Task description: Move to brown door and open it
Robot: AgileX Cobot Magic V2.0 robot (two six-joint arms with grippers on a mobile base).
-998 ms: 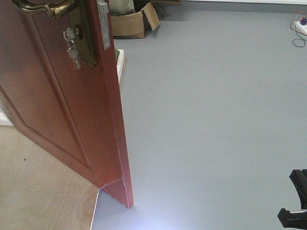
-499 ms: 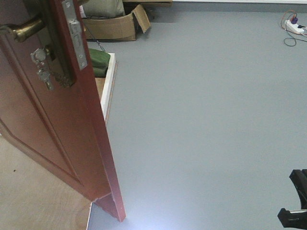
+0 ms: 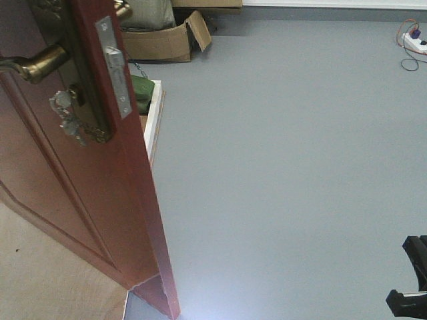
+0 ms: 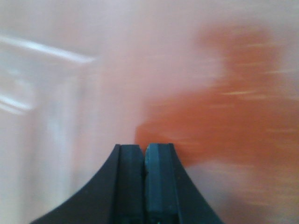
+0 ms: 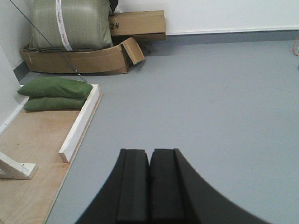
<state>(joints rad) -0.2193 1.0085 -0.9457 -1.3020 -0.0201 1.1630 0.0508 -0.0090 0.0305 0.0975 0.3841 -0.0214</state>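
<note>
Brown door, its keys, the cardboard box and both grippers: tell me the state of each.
brown door: open, latch edge toward the front camera.
keys: hanging from the lock.
cardboard box: flap open.
left gripper: shut, holding nothing.
right gripper: shut, holding nothing.

Brown door (image 3: 80, 200): one
Brass lever handle (image 3: 37, 63): one on the near face
Keys (image 3: 67, 117): one bunch, number unclear
Green sandbags (image 5: 53, 87): two
Cardboard boxes (image 5: 74, 60): two
Large green sack (image 5: 65, 23): one
White wooden rail (image 5: 79, 123): one
Power strip (image 3: 417, 43): one
</note>
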